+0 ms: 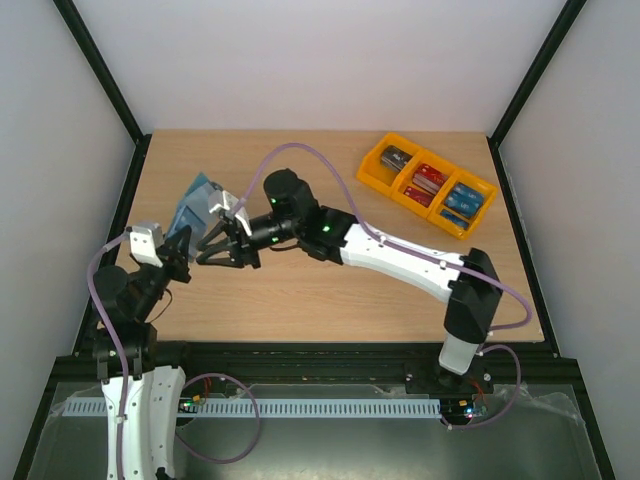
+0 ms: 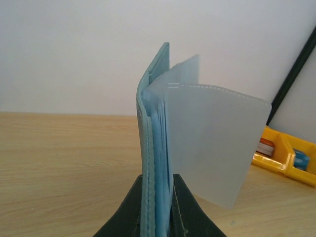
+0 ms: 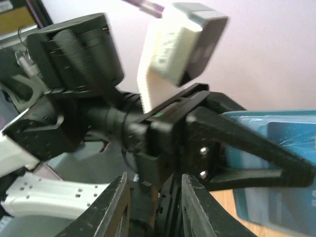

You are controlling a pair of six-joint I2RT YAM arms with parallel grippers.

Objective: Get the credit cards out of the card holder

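Top external: left end effector [image 1: 185, 235] grips card holder [image 1: 197, 200] edge; right end effector [image 1: 208, 246] parted.

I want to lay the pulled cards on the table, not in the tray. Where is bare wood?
Bare table shows in the far middle, between wallet and tray, and between the right arm and the near edge. Crowded at the left, where the left arm holds the wallet up and the right arm reaches in.

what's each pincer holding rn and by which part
The left pincer is shut on the card holder, clamping its bottom edge so it stands upright. The right pincer is open and holds nothing.
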